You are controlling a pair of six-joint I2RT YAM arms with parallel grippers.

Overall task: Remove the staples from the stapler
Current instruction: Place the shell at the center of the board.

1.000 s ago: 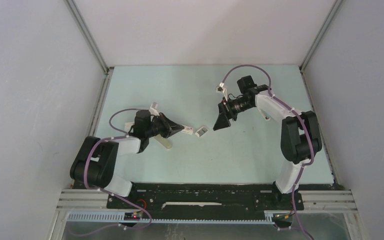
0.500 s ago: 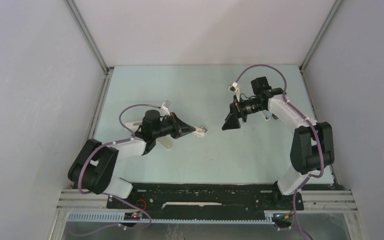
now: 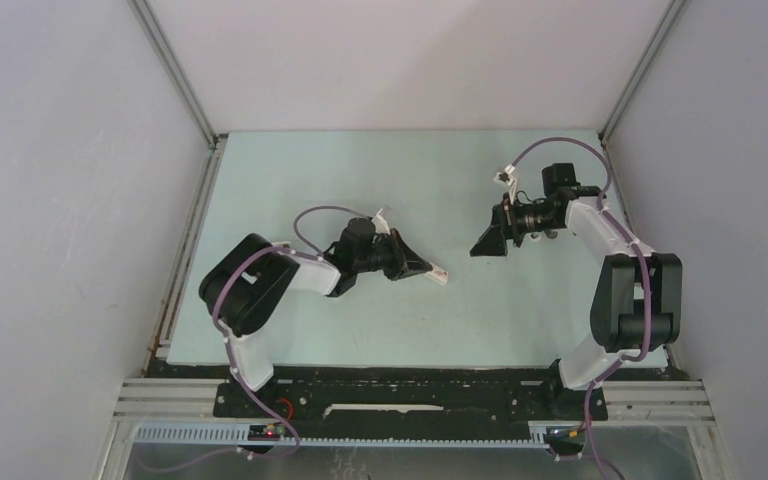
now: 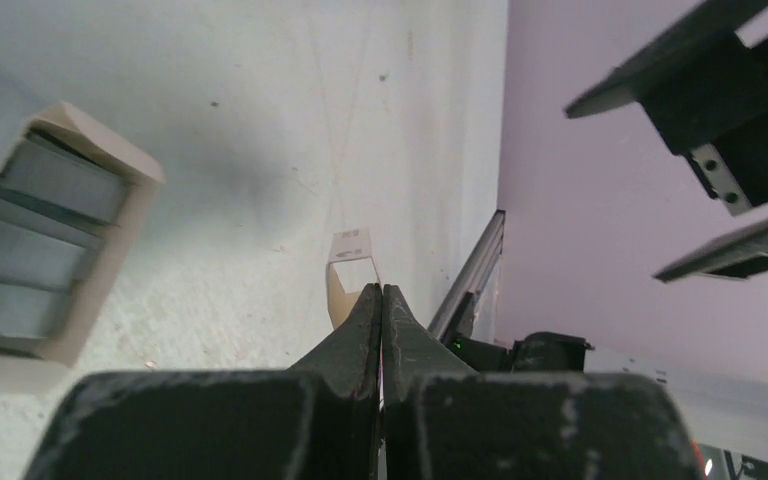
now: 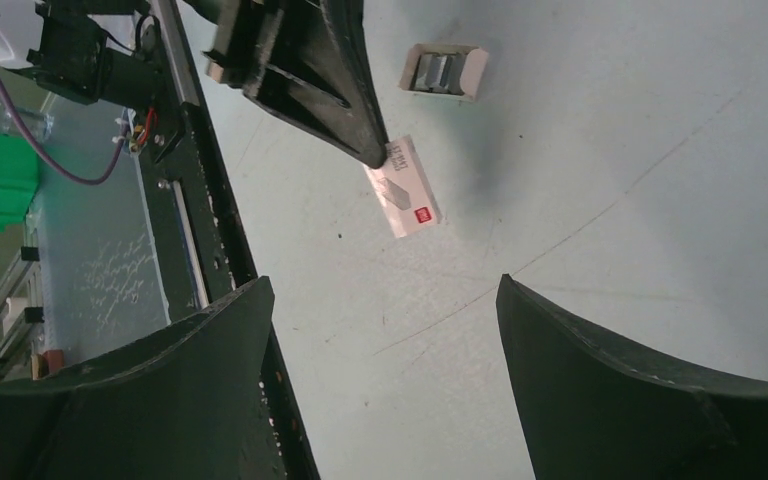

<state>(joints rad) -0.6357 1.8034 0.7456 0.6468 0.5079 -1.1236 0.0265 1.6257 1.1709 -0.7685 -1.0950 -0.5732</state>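
Pinching white box (image 5: 405, 187), left gripper (image 4: 381, 300) (right gripper (image 5: 382, 285) gaping, empty), staples (image 4: 35, 240) flat in tray (image 4: 108, 262)

A pale green table (image 3: 360, 170) fills the middle of the overhead view, with plain grey-white walls (image 3: 410, 60) on three sides and an aluminium rail (image 3: 160, 400) along the bottom edge. A small white printed box (image 5: 405, 188) with a red mark is held above the table by the left gripper, upper centre of the right wrist view. An open cardboard tray (image 5: 475, 72) sits apart from it, nearer the top edge. A green plastic item (image 5: 5, 175) shows at upper left, off the table.
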